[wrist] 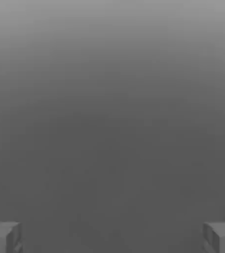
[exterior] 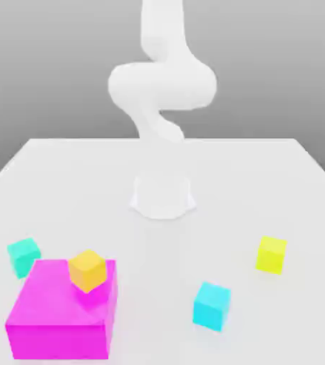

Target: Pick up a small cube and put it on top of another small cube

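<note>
My arm (exterior: 162,93) ran off the exterior view's top edge, so I could not see where it led. My two fingertips (wrist: 3,237) were cut by the hand view's lower corners, showing only their ends. The magenta block (exterior: 62,310) hid its own far lower edge.

Smooth plain white arm (exterior: 162,89), rounded bulging joints, round white base (exterior: 162,196); gripper (wrist: 112,237) fingers (wrist: 3,237) grey, blocky, white-edged.
</note>
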{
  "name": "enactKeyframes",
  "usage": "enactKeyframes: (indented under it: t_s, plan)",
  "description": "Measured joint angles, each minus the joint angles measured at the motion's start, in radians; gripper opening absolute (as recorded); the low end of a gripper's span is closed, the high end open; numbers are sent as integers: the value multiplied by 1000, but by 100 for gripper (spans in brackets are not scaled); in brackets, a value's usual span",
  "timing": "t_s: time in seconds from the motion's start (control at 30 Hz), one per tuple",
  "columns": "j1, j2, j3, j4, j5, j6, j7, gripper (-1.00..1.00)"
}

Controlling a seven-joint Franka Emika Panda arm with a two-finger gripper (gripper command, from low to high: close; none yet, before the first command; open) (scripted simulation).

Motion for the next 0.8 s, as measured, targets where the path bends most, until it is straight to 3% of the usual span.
enactKeyframes:
  t_s: [0.53, 0.67, 0.8]
  plan:
    - [415, 565, 185, -450, 70, 418, -361, 0]
    - [460, 708, 233, -530, -1, 527, -370, 0]
    - [526, 855, 141, -515, -147, 645, -272, 0]
